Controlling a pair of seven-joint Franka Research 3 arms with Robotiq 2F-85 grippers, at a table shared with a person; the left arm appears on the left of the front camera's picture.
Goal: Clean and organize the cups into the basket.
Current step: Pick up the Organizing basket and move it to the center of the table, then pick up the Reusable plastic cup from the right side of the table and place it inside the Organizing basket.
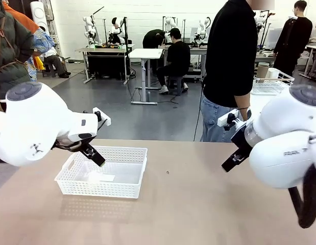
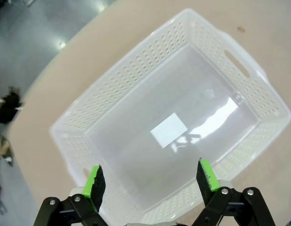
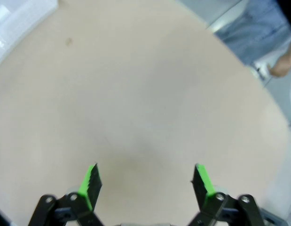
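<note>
Front view is showing the white lattice-sided basket (image 1: pixel 99 190) sitting on the left half of the surface (image 1: pixel 198 204), the left claw (image 1: pixel 95 154) hanging above its middle and the right claw (image 1: pixel 233 162) hovering well apart to the right. Left wrist view is looking down between widely spread green pads (image 2: pixel 94 182) into the basket's glossy floor, carrying one pale label (image 2: pixel 169 130); I am judging that a careless descent could be clipping the rim and skidding so light a thing. Right wrist view is showing the right claw gaping wide over bare surface.
</note>
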